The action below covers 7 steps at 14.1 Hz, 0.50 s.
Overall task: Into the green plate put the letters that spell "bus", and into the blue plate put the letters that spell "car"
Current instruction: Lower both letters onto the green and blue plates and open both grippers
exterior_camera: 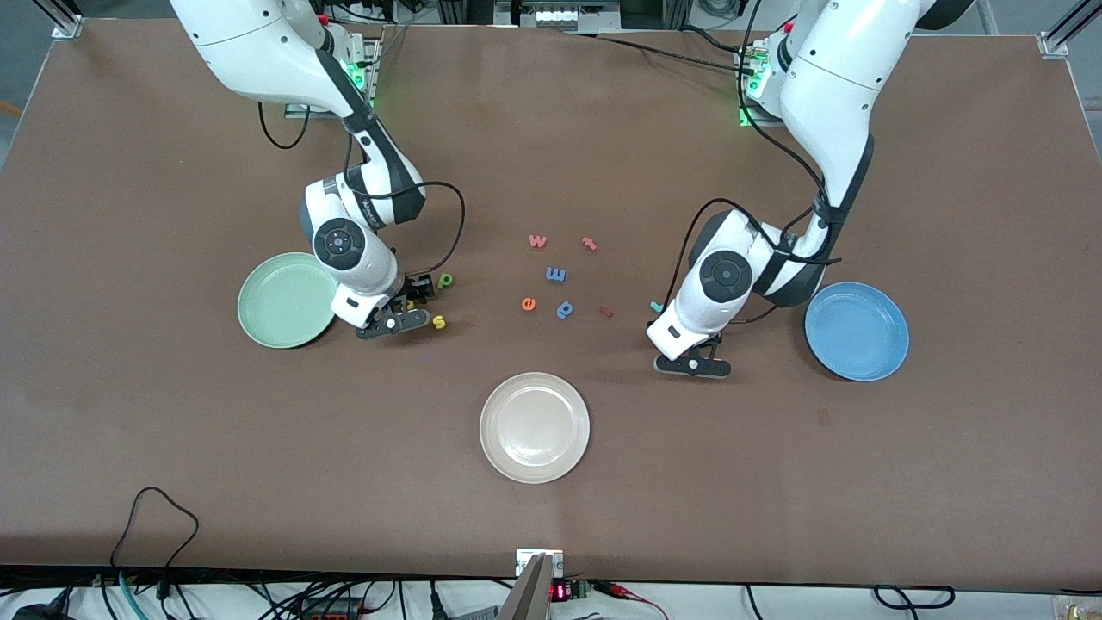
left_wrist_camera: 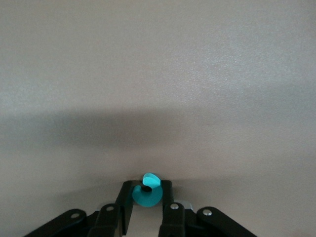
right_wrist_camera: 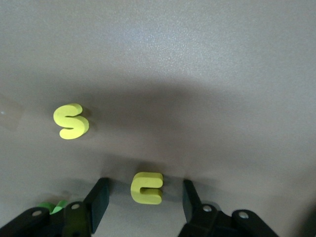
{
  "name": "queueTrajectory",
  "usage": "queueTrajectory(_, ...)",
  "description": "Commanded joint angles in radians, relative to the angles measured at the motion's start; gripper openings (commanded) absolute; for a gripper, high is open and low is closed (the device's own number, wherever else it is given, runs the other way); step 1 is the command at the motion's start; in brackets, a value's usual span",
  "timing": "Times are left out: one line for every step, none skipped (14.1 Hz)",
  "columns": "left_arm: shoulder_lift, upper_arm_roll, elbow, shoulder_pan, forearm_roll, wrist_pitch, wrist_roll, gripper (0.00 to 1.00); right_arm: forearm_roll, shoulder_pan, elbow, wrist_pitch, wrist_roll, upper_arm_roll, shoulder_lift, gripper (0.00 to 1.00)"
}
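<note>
**Asker:** What do your jaws have right now?

**Me:** My left jaws are closed on the teal c (left_wrist_camera: 146, 195), low over the table (exterior_camera: 551, 534) and near the blue plate (exterior_camera: 857, 331) at the left arm's end. My right jaws stand open on either side of the yellow u (right_wrist_camera: 146, 188). It lies flat on the table, close to the green plate (exterior_camera: 286, 300), and I have no grip on it yet.

**Asker:** What could go wrong?

**Me:** I pinch the c only at my tips, and it is soft foam. I judge it could twist or squirt out on the lift and land short of the plate. The u sits about centred between my open jaws, but closing may still shove it rather than catch it. The yellow s (right_wrist_camera: 71, 121) and the green p (exterior_camera: 445, 280) lie close by, and a careless sweep could scatter them.

**Asker:** What can't you make out?

**Me:** From the front my own wrists cover both the c and most of the u. A teal scrap (exterior_camera: 656, 306) peeks out beside my left arm and may be the r. I cannot find the yellow a anywhere.
</note>
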Motion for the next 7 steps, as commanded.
queueTrajectory(0.011, 0.006, 0.016, -0.007, 0.058, 0.003, -0.006, 0.13, -0.004, -0.002, -0.002, 0.041, -0.011, 0.005, 0.019, 0.6)
queueTrajectory(0.001, 0.007, 0.016, -0.003, 0.059, -0.011, -0.009, 0.13, -0.004, -0.002, -0.002, 0.041, -0.012, 0.005, 0.019, 0.56)
queueTrajectory(-0.022, 0.01, 0.016, 0.007, 0.059, -0.034, 0.0, 0.13, -0.002, -0.002, -0.001, 0.041, -0.014, 0.005, 0.019, 0.49)
queueTrajectory(-0.053, 0.021, 0.022, 0.007, 0.059, -0.112, 0.031, 0.13, -0.004, -0.003, 0.001, 0.04, -0.014, 0.005, 0.018, 0.43)
queueTrajectory(-0.071, 0.033, 0.051, 0.017, 0.059, -0.231, 0.074, 0.13, -0.002, -0.003, 0.001, 0.04, -0.014, 0.005, 0.018, 0.38)
queueTrajectory(-0.085, 0.039, 0.083, 0.036, 0.059, -0.341, 0.11, 0.13, -0.002, -0.005, 0.002, 0.041, -0.014, 0.005, 0.018, 0.34)
queueTrajectory(-0.09, 0.044, 0.118, 0.054, 0.06, -0.452, 0.144, 0.13, -0.002, -0.006, 0.004, 0.04, -0.014, 0.005, 0.018, 0.26)
